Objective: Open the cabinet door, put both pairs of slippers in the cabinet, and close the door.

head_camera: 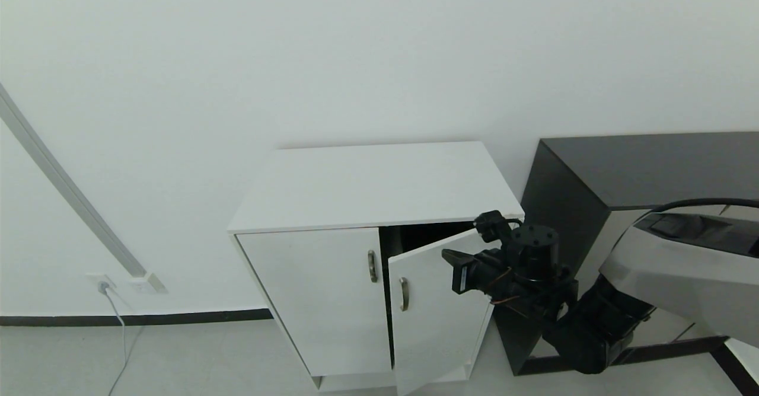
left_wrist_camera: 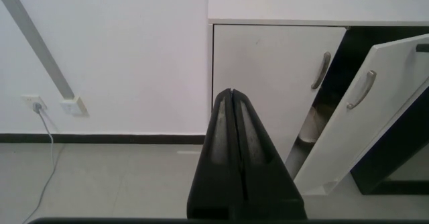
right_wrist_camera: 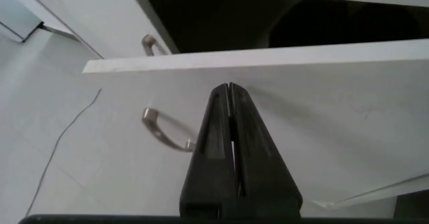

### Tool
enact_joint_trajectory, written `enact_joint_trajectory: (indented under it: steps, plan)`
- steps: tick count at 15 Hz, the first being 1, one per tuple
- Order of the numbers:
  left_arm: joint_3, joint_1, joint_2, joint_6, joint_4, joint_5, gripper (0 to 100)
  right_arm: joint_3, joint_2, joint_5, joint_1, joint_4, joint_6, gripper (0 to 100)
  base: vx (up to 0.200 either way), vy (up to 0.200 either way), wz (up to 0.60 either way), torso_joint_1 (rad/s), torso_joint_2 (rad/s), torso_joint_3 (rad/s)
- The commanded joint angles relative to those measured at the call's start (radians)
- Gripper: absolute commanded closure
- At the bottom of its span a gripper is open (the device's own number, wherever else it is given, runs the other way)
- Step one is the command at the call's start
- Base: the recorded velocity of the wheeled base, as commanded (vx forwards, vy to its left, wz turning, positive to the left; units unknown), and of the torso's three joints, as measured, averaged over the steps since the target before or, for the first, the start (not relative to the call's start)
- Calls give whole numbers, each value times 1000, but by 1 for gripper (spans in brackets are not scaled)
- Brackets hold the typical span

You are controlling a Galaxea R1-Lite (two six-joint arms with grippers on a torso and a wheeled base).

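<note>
Right now the cabinet (head_camera: 373, 182) has its R door (head_camera: 436, 331) partly ajar and its L door (head_camera: 314, 295) shut. The right gripper (right_wrist_camera: 230, 90), fingers pressed together, sits at the ajar door's top edge, above the handle (head_camera: 404, 294). Best bet imo: keep the closed tip on the door's outer face, push it shut along the hinge arc, slow, w/o forcing. The left gripper (left_wrist_camera: 231, 93), likewise pressed together, is well apart from the cabinet, facing it.

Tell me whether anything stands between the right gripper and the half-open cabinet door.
Nothing visible does. The right gripper, shut, sits right at the top edge of the half-open right door. That door, only partly swung out, narrows the way into the cabinet; the left door is shut.
</note>
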Motion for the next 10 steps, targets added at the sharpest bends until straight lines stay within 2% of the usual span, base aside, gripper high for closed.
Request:
enact_joint_trajectory:
  steps: [1,10]
  plan:
    - [0,0,1,-1,0,1,100,-41,30,1,-9,12,0,100,0,0,0,0,0,0]
    - [0,0,1,-2,0,1,100,-176,81,-1,-58,98,-2,100,0,0,0,0,0,0]
